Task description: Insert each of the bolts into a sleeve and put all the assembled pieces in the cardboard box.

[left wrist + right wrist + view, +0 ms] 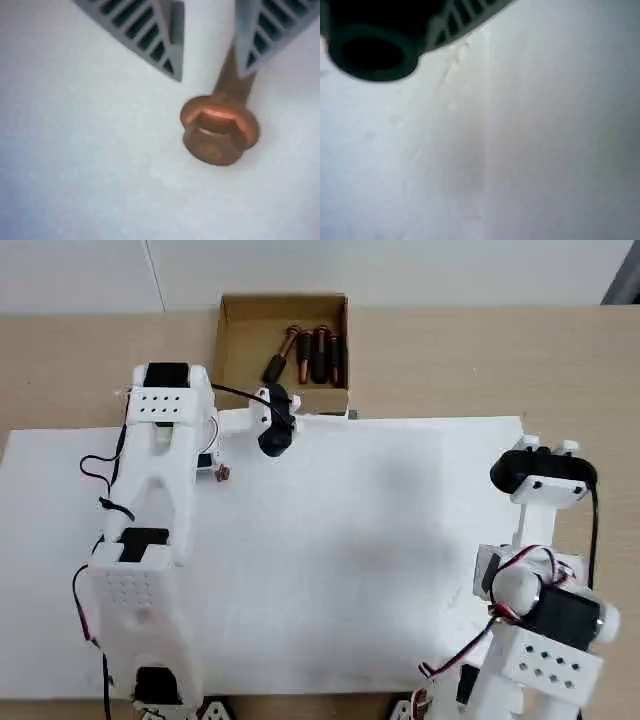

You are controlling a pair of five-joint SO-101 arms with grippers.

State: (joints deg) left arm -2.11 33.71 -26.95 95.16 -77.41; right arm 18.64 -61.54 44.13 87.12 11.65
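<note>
In the high view the box [221, 340] holds several sleeved pieces [310, 355], while one bare bolt [222, 473] lies on the white sheet [380, 540] beside the left arm, near the box but outside it. I judge the task mostly done, with this bolt left to sleeve and box. In the left wrist view the left gripper [210, 75] is spread over that bolt, whose shank runs under one finger and is not pinched. In the right wrist view the right gripper [420, 30] hangs over bare sheet, and I cannot tell whether it is spread or pressed together.
</note>
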